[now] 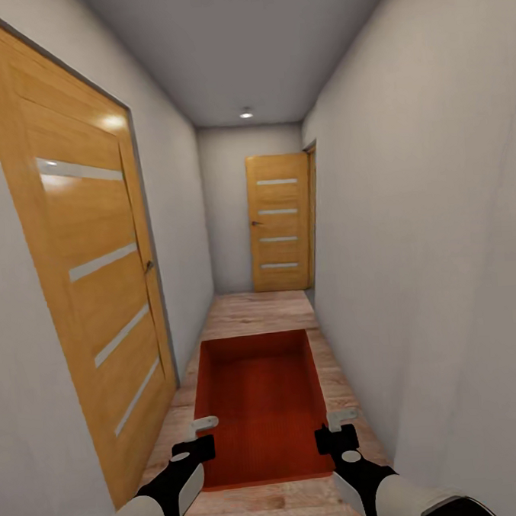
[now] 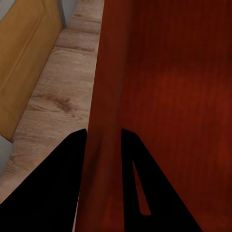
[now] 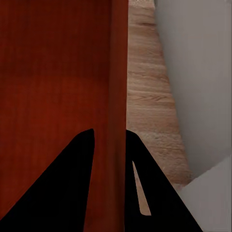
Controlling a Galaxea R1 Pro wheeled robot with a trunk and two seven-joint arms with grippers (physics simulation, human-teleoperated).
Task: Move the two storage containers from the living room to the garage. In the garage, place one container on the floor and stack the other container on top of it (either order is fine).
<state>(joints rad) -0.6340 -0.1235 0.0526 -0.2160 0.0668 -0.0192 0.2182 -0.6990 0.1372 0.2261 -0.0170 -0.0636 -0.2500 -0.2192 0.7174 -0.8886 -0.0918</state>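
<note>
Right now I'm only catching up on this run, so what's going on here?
The robot is in a narrow hallway, carrying an orange-red storage container out in front of it with both arms. The left gripper is clamped on the container's left wall, the right gripper on its right wall, jaws straddling each thin wall. The container looks empty. A wooden door stands on the left, another door at the corridor's far end. The wood plank floor runs ahead.

Bin (image 1: 260,399): matt orange-red plastic, finely ribbed bottom | floor (image 1: 261,311): pale grained wood planks | doors (image 1: 280,222): satin wood | walls (image 1: 431,224): matt grey
</note>
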